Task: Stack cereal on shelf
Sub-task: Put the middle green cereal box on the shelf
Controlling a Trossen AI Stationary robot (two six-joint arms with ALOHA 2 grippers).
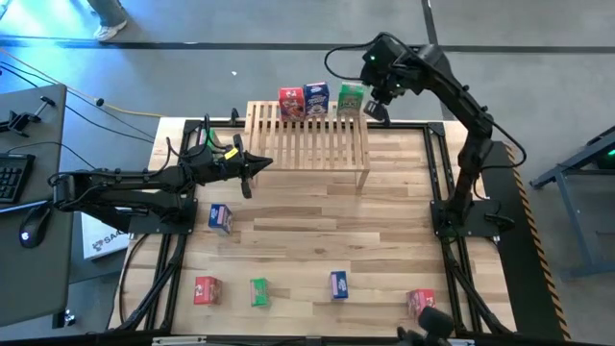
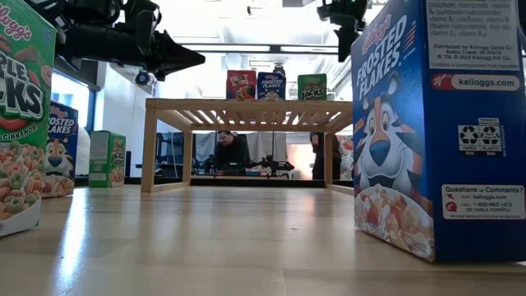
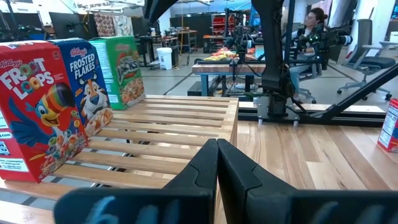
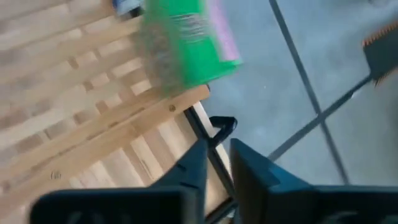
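I see three cereal boxes in a row along the back edge of the shelf [image 1: 307, 135]: a red box [image 1: 291, 102], a blue box [image 1: 316, 97] and a green box [image 1: 351, 98]. They stand upright, close side by side.

My right gripper [image 1: 377, 109] is up in the air, just beside the green box, past the corner of the shelf. In the right wrist view its fingers [image 4: 193, 171] are close together with only a thin gap, and nothing is between them. The green box stands free on the slats.

My left gripper [image 1: 261, 162] waits by the left end of the shelf. Its fingers [image 3: 202, 171] are pressed together and hold nothing.

I think the green box is placed, and the step now is to push it left with the closed right fingers, nearer the blue box. To do this well, I keep the shut fingers low beside the green box and push it gently, so I do not knock the row over like dominoes.

More boxes wait on the table [image 1: 384, 221]: a blue one [image 1: 220, 217] near the left arm, and a red one [image 1: 207, 289], a green one [image 1: 258, 291], a blue one [image 1: 338, 284] and a red one [image 1: 420, 301] along the front. The last red one is nearest my right arm, so I would pick it. I must spread the fingers wide before I come down on it.
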